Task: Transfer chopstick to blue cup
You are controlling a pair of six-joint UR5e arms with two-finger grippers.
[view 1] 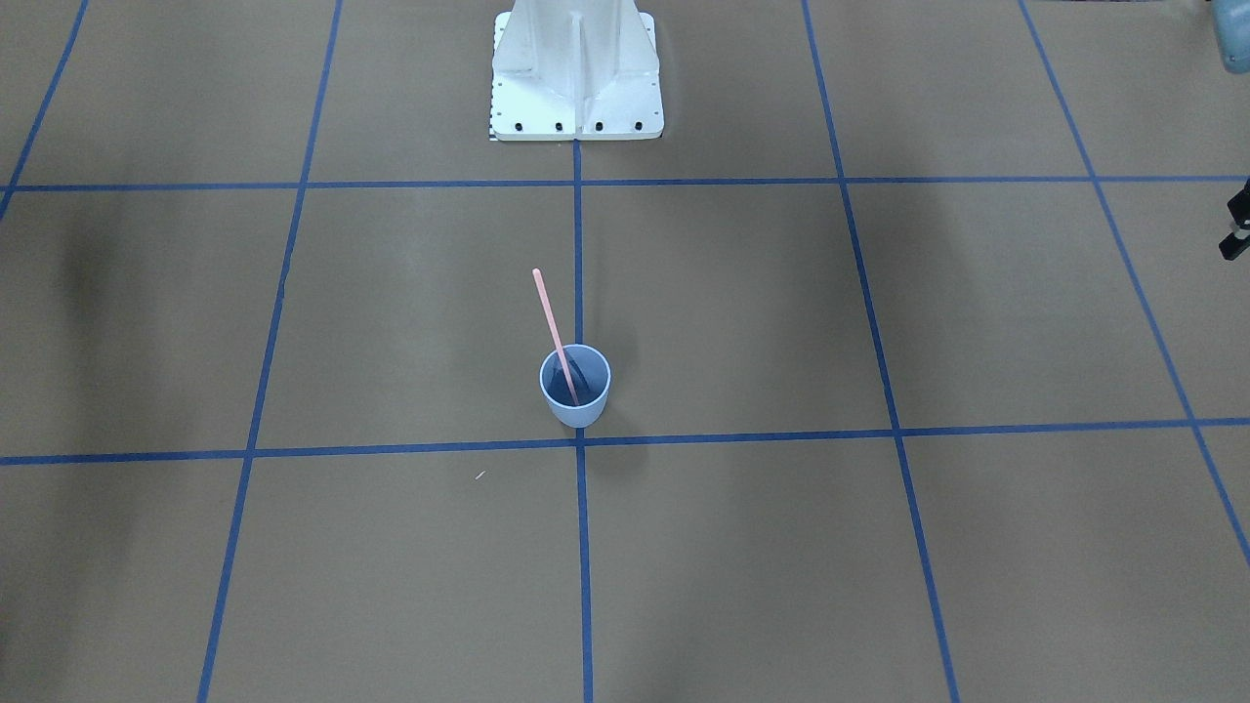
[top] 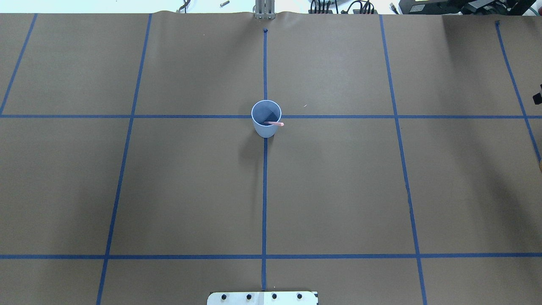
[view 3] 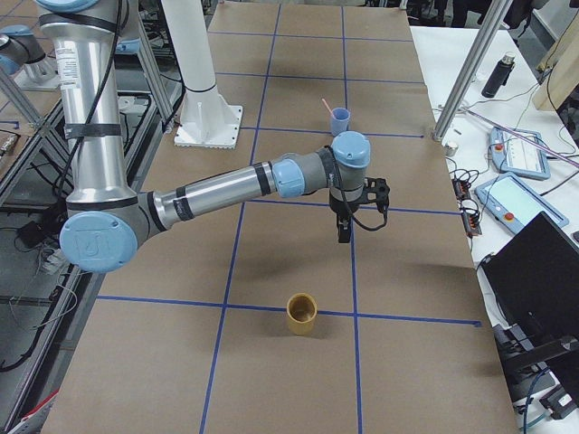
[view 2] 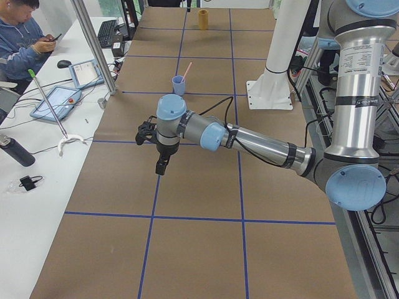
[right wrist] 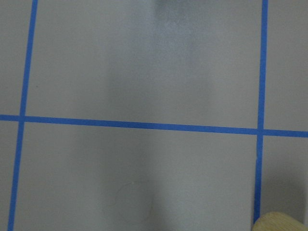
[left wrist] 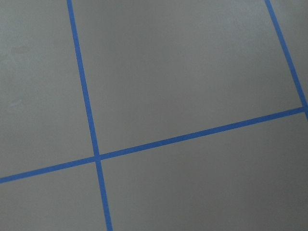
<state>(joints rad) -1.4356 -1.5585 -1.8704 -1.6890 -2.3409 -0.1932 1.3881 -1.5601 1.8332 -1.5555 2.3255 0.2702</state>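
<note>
The chopstick stands in the blue cup at mid-table, its long axis leaning over the rim toward my right side. The transfer looks done to me. Both hands are well apart from it. My left gripper and right gripper point down, forearms stretched out. I cannot tell whether their fingers are apart or together.

1. Silver-grey tubes on left arm and right arm, closed with rounded light-blue joint caps.
2. Black bands at the joints; thin black cable looped at the wrist.
3. White flared pedestal, four dark screws along its plate edge.
4. Black left gripper and right gripper.
5. Small dark marking on the upright tube, perhaps lettering.
</note>
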